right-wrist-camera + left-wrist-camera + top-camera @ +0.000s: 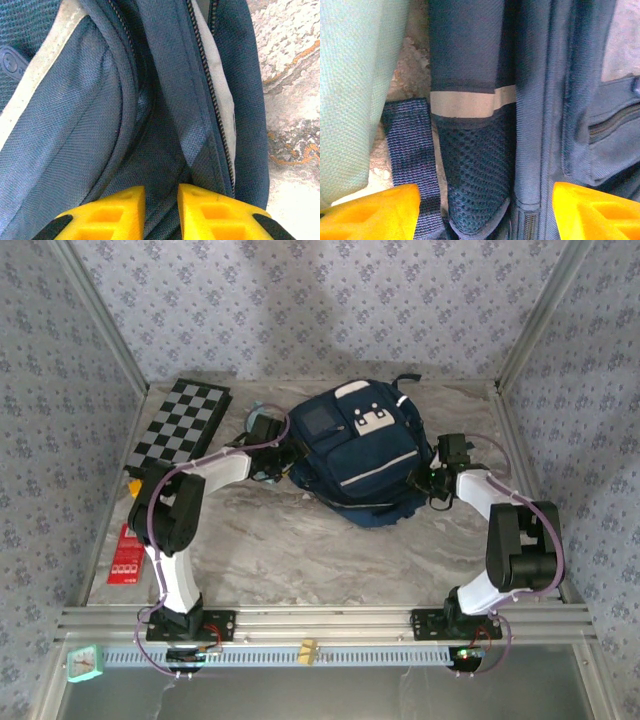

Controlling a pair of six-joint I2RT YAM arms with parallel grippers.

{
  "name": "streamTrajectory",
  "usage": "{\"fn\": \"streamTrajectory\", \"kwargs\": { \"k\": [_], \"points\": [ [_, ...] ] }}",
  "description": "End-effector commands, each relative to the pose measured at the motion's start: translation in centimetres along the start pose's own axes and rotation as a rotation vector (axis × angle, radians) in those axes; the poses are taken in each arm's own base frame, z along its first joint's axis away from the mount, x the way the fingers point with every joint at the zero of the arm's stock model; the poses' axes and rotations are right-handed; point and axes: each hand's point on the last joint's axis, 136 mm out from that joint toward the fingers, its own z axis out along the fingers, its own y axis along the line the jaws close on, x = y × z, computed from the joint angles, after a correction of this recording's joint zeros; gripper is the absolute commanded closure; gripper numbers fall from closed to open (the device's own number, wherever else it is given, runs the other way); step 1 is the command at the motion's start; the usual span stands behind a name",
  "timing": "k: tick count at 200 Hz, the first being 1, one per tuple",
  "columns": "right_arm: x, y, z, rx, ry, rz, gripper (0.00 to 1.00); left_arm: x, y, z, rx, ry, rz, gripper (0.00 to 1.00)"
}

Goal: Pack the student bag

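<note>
The student bag (360, 455) is noted lying on the table (300, 550), flanked by both arms and directly ahead of each set of fingers. The right gripper (161, 205) is seen nearly closed, with a fold of navy fabric pinched between its fingers. The zip (210, 90) runs just ahead of it and slightly to its right. The left gripper (485, 210) is spread wide with nothing grasped. The mesh side pocket (475, 185) lies between its fingers, a webbing strap (410, 150) sits by the left finger, and pale green fabric (355, 90) lies further left. Step judged: the bag is being braced for opening. The right pinch should be held on the fold, not on the zip teeth. The left fingers should be closed on the bag's side only, with the loose strap excluded, lest the grip slip. Any pull should be made gently, since soft fabric stretches and the bag may slide.
</note>
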Motion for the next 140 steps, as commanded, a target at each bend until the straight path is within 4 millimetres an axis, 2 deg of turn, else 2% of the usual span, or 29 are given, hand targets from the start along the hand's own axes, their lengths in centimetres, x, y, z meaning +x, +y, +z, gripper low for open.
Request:
{"fn": "streamTrajectory", "kwargs": {
  "k": [1,25,45,72,101,140],
  "points": [
    [-0.1,-0.3,0.2,0.008,0.016,-0.007,0.74,0.2,0.7,0.6,-0.048,-0.027,-0.050,0.32],
    [0.1,0.0,0.1,-0.006,0.024,-0.003,0.74,0.6,1.9,-0.3,-0.153,-0.083,-0.064,0.32],
    [0.0,0.2,-0.2,-0.011,0.020,-0.001,0.74,1.8,1.5,0.9,-0.114,-0.044,-0.108,0.33],
    [-0.4,0.4,-0.5,-0.016,0.002,-0.005,0.73,1.5,2.3,1.9,-0.159,-0.061,-0.141,0.36],
    [-0.7,0.5,-0.2,-0.020,0.007,-0.005,0.74,0.9,1.3,2.2,-0.131,-0.085,-0.152,0.53],
    [-2.6,0.8,0.4,-0.009,-0.015,-0.010,0.73,0.8,-0.3,2.1,-0.092,-0.094,-0.148,0.88]
  ]
}}
